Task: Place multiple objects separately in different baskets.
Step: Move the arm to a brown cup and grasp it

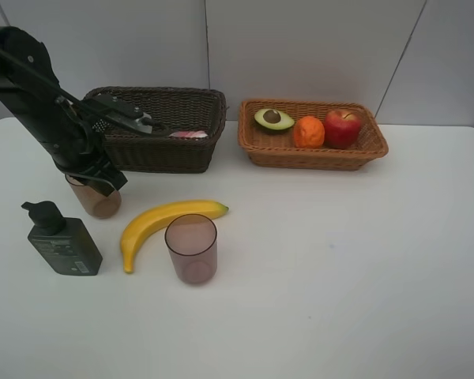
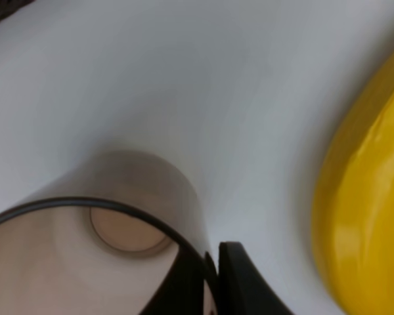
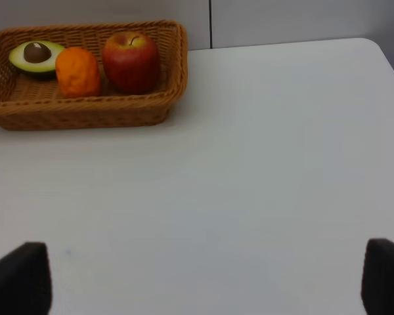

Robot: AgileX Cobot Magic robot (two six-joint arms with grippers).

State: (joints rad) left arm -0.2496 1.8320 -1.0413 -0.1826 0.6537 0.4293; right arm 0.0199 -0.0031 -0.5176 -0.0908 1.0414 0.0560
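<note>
Dark basket [image 1: 162, 154], back L, holds one pink-white item; the basket wall hides most of it. Light basket [image 1: 316, 158], back R, holds 3 fruits in a row: avocado half [image 1: 273, 118], orange [image 1: 308, 132] and apple [image 1: 342, 128]. Orange and apple touch.

Count: 2 baskets, 2 cups, 1 banana, 1 pump bottle, 1 avocado half, 1 orange, 1 apple.

On the table [image 1: 347, 276], in front of the dark basket, the left cup [image 1: 101, 201] stands upright. The pump bottle [image 1: 63, 241] is near it, towards the front edge and apart. The banana [image 1: 162, 221] lies curved btwn the cups. The mid cup [image 1: 191, 249] stands upright just inside its curve.

L gripper [image 1: 96, 178] is closed on the left cup's wall at the rim, one finger inside and one finger [image 2: 246, 282] outside. The L arm [image 1: 39, 103] crosses in front of the dark basket's L end and blocks part of it.

R gripper [image 3: 200, 282] has its jaws wide apart w/ nothing btwn them. It is over bare table, well apart from the light basket, and the high cam doesn't show it.
</note>
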